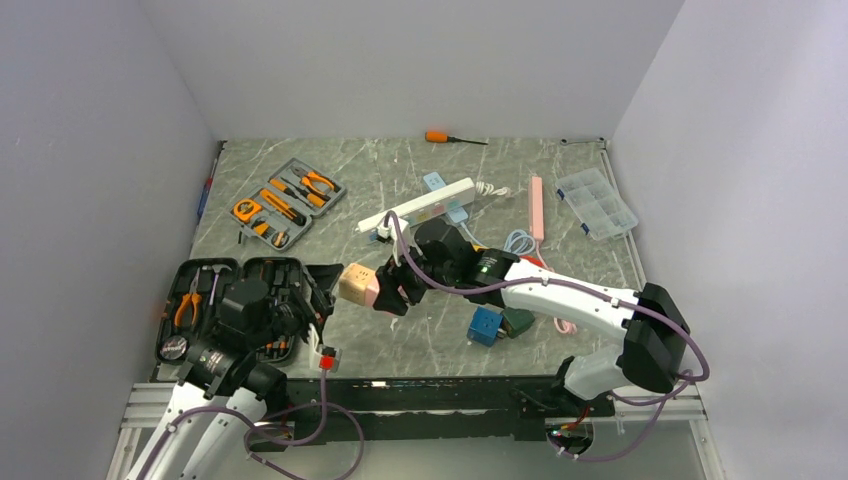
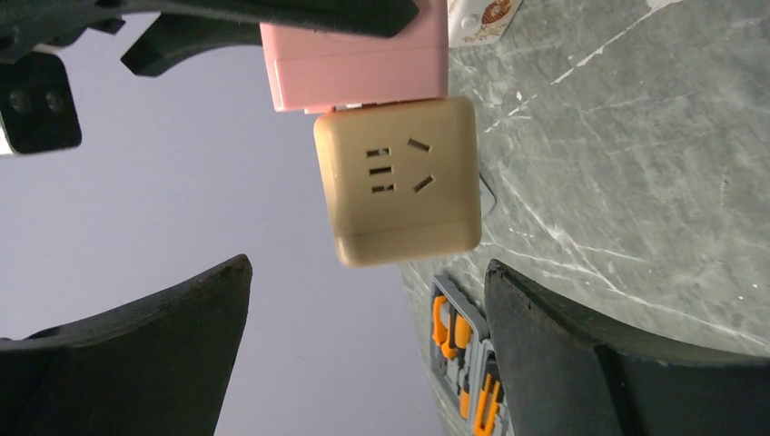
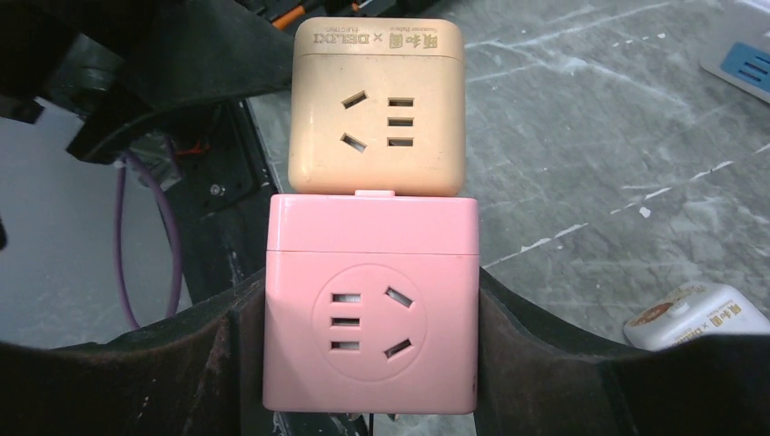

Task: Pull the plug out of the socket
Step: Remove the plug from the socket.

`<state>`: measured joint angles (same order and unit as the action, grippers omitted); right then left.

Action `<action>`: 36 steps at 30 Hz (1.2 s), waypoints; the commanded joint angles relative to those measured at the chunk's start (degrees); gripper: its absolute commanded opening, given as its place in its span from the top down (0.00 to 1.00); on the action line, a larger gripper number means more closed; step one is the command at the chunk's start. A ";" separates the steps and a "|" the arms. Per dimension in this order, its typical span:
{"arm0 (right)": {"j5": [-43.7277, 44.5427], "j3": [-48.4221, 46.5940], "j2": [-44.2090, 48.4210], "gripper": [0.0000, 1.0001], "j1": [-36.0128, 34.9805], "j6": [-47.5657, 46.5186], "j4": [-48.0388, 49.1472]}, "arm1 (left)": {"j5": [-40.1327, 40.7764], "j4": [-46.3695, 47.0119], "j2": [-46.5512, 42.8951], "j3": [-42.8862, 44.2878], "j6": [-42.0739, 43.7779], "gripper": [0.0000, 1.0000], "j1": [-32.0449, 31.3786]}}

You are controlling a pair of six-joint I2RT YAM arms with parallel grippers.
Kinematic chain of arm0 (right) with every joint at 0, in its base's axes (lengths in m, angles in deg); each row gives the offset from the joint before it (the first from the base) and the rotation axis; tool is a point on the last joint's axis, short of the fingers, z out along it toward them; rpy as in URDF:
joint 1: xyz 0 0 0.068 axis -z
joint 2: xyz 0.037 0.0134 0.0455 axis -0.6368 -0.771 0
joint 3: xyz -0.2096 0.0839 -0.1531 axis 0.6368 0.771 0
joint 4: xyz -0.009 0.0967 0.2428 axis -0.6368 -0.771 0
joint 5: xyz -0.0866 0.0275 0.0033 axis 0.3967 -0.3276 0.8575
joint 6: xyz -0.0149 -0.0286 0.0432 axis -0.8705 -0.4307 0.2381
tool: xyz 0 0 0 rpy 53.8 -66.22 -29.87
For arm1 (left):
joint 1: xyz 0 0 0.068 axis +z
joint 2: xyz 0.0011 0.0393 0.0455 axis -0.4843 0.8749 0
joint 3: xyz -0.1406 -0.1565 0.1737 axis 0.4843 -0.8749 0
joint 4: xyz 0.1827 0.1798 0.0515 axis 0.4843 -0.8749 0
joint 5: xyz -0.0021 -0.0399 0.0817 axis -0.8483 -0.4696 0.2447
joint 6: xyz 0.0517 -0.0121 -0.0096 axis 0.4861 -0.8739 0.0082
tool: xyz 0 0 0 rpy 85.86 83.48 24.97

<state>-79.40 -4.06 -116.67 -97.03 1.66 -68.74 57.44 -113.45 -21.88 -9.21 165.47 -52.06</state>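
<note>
While the right pincer clamps the pink socket, left pincer gapes

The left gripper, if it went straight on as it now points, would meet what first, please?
Probably the tan cube, centred ahead of the open left gripper; how far is unclear.

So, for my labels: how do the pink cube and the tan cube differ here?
The pink cube is clamped in the right end effector; the tan cube is ungripped, with the left end effector open near it. The pink cube's outlet sits in a round panel; the tan cube's face is flat. Both are rounded socket cubes, joined together.
</note>
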 commanded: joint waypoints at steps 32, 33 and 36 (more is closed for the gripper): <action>-2.58 -4.35 1.93 1.00 -2.81 3.76 8.48 | 10.16 16.36 4.34 -1.86 -8.07 0.46 -10.89; -2.34 -4.19 1.99 1.00 -2.82 3.72 8.58 | 10.07 16.65 3.99 -1.98 -7.87 0.55 -11.04; -1.99 -4.20 1.66 1.00 -2.84 3.63 8.48 | 9.67 17.43 3.35 -2.09 -6.91 0.85 -11.44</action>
<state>-82.22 -7.45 -116.74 -99.74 5.07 -65.31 68.61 -99.90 -17.11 -11.94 156.88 -62.57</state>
